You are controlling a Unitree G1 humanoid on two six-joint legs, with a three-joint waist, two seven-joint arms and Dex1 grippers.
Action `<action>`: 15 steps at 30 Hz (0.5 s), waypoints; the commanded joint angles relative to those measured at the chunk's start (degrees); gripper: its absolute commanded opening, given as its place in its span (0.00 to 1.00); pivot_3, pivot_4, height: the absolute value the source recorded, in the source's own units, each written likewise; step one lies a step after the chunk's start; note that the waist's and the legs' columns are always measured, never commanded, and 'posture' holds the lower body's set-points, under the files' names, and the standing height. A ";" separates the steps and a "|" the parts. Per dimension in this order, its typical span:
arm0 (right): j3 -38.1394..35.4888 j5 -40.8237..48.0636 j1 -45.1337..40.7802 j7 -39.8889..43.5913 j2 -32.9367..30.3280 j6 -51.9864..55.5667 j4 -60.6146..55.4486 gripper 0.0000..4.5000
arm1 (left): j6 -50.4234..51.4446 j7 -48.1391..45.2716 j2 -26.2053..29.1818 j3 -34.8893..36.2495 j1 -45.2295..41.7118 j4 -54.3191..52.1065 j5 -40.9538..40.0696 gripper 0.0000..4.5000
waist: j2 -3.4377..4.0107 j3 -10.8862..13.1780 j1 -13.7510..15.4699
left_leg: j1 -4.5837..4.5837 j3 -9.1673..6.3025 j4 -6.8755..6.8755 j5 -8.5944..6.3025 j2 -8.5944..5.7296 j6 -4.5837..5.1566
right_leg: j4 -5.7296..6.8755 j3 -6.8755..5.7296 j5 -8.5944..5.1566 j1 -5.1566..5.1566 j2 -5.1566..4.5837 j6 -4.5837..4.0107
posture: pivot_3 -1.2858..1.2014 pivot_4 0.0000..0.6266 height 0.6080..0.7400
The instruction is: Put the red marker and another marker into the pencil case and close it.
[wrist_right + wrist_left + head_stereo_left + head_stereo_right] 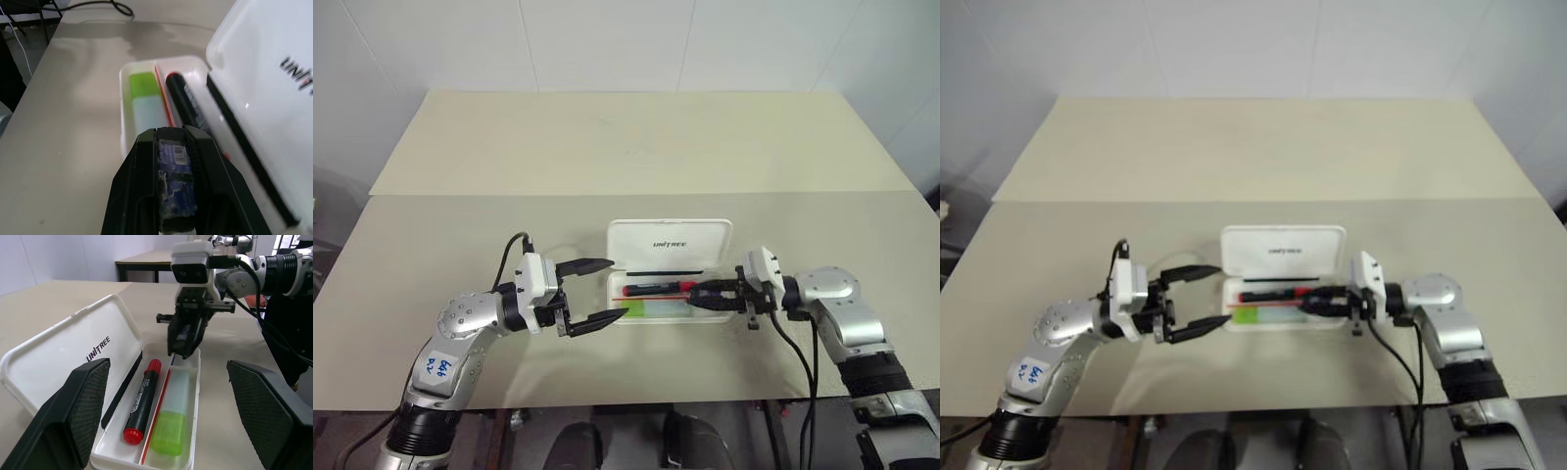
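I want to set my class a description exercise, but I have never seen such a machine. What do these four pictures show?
A two-armed robot works at a beige table. Two pictures look down from its head; the other two come from cameras on its wrists. On the table lies the pencil case, white, with its lid up. Inside lie the red marker and a green-and-clear block, side by side. The left pincer stands open beside the case, holding nothing. The right pincer is shut on something blue, over the case's other end.
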 commanded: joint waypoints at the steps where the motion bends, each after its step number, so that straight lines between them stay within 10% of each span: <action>1: -0.37 0.04 -0.35 1.53 -0.15 -1.75 1.48 0.10 | 0.27 0.46 0.53 1.36 0.01 -2.41 -1.33 0.90 | 0.00 0.00 -0.01 | 0.00 0.00 0.00 0.00 0.00 0.00 | 0.00 0.00 0.00 0.00 0.00 0.00 | 0.52 0.24 1.00; 15: -1.32 -1.37 -0.55 2.40 -1.71 -4.51 6.21 0.10 | 0.31 -0.17 0.71 1.36 -0.72 -1.97 -1.04 0.90 | 0.00 0.00 -0.14 | 0.02 0.03 0.00 0.00 0.01 -0.01 | 0.00 0.02 0.00 0.00 0.02 0.00 | 0.52 0.24 1.00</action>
